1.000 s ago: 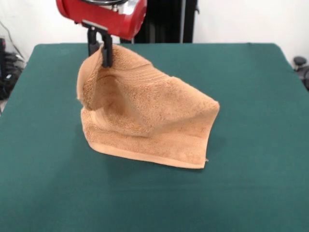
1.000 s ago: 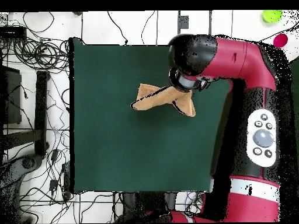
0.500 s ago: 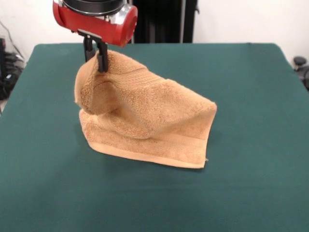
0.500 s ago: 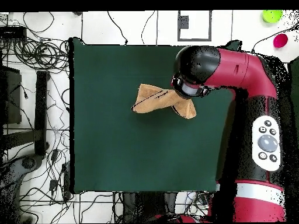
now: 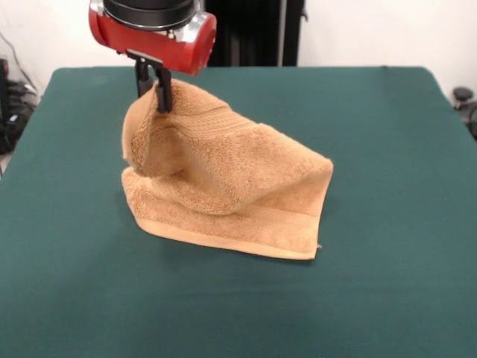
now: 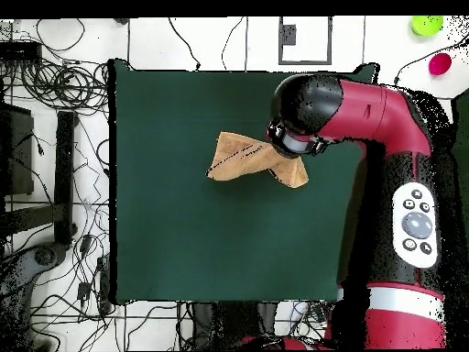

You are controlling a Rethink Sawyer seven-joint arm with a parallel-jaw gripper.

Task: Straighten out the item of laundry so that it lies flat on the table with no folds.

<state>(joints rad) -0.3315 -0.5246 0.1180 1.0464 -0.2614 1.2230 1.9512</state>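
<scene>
Tan-orange terry makes up the towel (image 5: 223, 190), a small cloth with a thick looped pile, a flatter woven band across it and a smooth hem along its near edge. One corner is pinched between the two thin black fingers of the gripper (image 5: 159, 88), which are closed on the cloth and hold that corner up above the table (image 5: 387, 149). From the raised corner the cloth falls in a soft, hollowed fold, so the towel stands as a lopsided tent: its upper part sags inward on the left side of the front view, while its lower part lies on the table with the hemmed edge running slantwise from the left down to a low corner at the right. A second band shows as a ribbed strip just under the gripped corner. The towel is folded over itself and does not lie flat. The table top is a plain dark green, matte and cloth-like, rectangular and much larger than the towel. The towel sits near the middle of the top in the front view; in the overhead view the towel (image 6: 247, 159) lies in the upper middle of the table (image 6: 183, 238), partly covered by the arm's rounded end. The arm (image 6: 385, 110) is glossy red with black joints, and its wrist above the gripper is a red cylinder with a bright metal ring. A grey oval panel with round buttons sits on the arm's side; no writing on it can be read.
</scene>
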